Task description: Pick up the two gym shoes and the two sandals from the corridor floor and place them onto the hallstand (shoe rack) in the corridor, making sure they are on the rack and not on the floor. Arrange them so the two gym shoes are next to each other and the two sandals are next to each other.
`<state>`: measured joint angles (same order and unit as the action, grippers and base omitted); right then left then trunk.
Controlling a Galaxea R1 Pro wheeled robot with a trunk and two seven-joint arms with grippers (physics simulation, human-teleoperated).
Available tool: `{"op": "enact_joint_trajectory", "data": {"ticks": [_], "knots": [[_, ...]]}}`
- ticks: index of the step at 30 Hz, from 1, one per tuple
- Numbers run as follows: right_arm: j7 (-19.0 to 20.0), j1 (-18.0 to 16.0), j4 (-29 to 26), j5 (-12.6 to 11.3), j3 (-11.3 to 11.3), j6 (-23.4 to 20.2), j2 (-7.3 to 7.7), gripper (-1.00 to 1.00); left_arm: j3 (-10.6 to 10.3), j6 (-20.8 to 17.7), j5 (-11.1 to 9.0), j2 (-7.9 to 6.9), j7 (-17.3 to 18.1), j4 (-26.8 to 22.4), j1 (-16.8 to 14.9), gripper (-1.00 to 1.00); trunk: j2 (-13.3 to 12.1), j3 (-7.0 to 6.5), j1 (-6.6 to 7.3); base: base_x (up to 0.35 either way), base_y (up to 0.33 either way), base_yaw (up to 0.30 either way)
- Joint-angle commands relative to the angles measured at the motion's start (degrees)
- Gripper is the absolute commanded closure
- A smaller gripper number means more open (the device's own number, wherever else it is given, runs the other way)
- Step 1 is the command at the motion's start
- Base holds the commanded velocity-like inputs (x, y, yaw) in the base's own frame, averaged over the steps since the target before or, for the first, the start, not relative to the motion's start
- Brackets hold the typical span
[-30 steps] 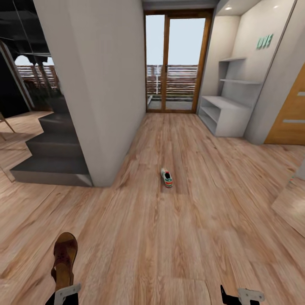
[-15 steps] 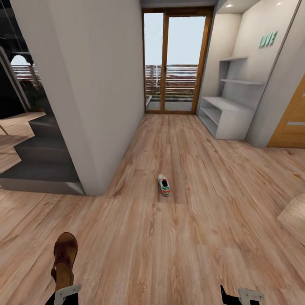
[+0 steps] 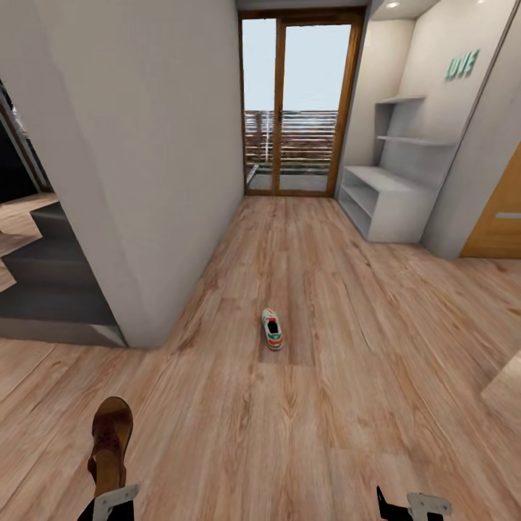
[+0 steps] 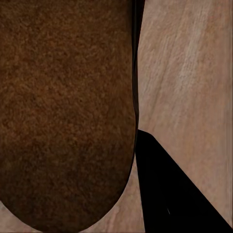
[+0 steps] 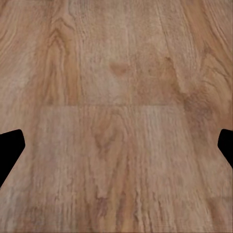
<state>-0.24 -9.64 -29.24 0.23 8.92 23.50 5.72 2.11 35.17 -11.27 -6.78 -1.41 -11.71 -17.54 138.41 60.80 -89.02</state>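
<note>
Corridor floor (image 3: 347, 405) view advanced; gym shoe (image 3: 272, 328) now nearer.

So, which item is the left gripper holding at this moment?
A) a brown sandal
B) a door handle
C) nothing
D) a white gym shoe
A: in the head view the brown sandal sticks up out of the left gripper, while the one visible gym shoe lies alone on the corridor floor.

gym shoe (image 3: 272, 329) mid-floor, hallstand (image 3: 387, 195) far right, sandal (image 3: 110, 443) near left
</note>
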Motion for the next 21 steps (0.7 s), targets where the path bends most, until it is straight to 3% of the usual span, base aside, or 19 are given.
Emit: {"op": "enact_joint_trajectory", "data": {"ticks": [1, 7, 21], "knots": [[-0.02, -0.03, 0.04, 0.03, 0.05, 0.19, -0.01, -1.00, 0.27, 0.15, 0.28, 0.01, -0.09, 0.04, -0.04, 1.00, 0.02, 0.05, -0.02, 0.283, -0.181, 0.147], [-0.06, -0.03, -0.01, 0.03, 0.06, 0.22, -0.01, -1.00, 0.26, 0.14, 0.28, 0.01, -0.09, 0.02, -0.04, 1.00, 0.02, 0.05, -0.02, 0.282, -0.182, 0.193], [-0.11, -0.03, 0.00, 0.03, 0.10, 0.23, -0.01, -1.00, 0.27, 0.16, 0.28, 0.01, -0.09, 0.02, -0.04, 1.00, 0.02, 0.05, -0.02, 0.282, -0.182, 0.013]]}}
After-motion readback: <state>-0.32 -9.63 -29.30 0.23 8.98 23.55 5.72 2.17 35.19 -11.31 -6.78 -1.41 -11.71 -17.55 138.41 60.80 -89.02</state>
